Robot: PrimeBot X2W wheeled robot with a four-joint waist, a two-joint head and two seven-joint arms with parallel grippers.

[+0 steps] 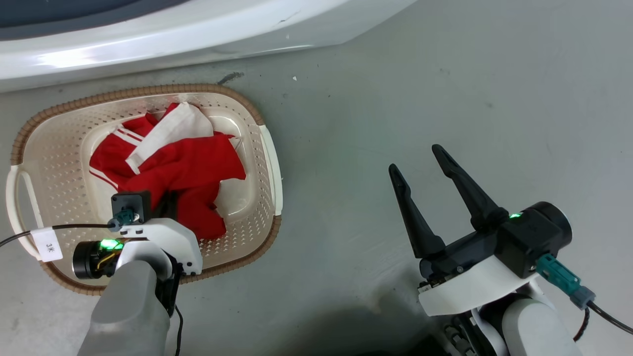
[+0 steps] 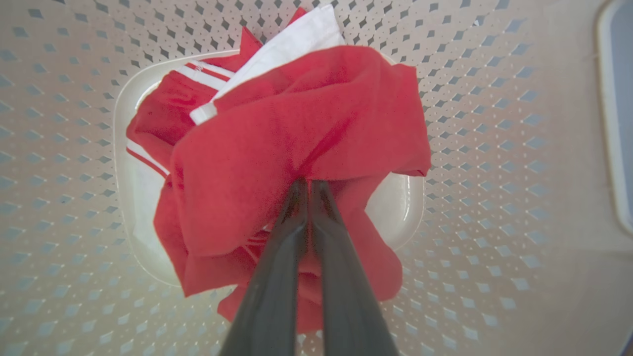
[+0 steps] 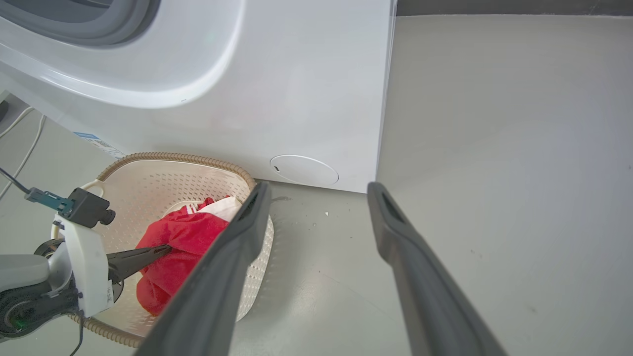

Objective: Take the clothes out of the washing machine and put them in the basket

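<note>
Hanging in the basket [image 1: 64, 148], the left hand [image 2: 306, 185] is pinching the red clothes [image 1: 193, 168]; the right hand [image 1: 417, 159] is gaping wide.

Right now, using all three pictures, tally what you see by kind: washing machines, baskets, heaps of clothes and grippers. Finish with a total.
Washing machine: 1
Basket: 1
Heap of clothes: 1 (garments within cannot be counted)
Grippers: 2, the left gripper and the right gripper
Total: 5
</note>
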